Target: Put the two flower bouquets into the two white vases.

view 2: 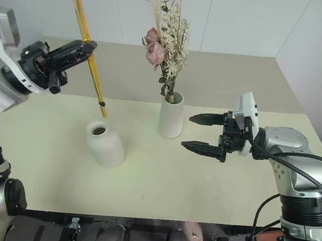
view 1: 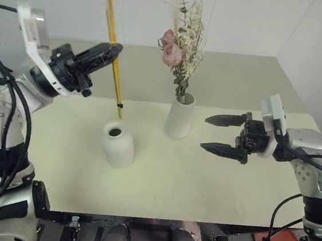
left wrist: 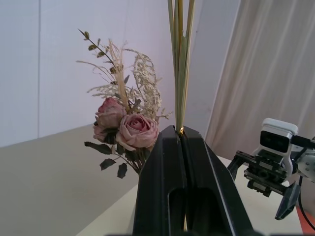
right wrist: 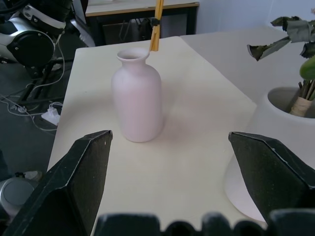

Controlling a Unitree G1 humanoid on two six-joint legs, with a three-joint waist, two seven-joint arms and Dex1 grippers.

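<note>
1. Presently two vases, two bouquets: rose bouquet (view 1: 183,39) seated in tall vase (view 1: 180,117); bottle vase (view 1: 118,145) apparently empty.
2. Left gripper (view 1: 114,50) clamped on wheat bunch (view 1: 114,46), raised above table (view 1: 201,176).
3. Right gripper (view 1: 216,134) spread wide, holding nothing.

Head cams high over table (view 1: 201,176); wrist cams close, low, facing inward.

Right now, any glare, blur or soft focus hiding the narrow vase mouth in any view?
Head views: even light, soft shadows, no glare; the narrow vase mouth reads as a clear dark opening. Right wrist view: vase sharp, the right gripper's own fingers loom large and soft. Left wrist view: left gripper and wheat stems sharp, rose bouquet clear.
</note>
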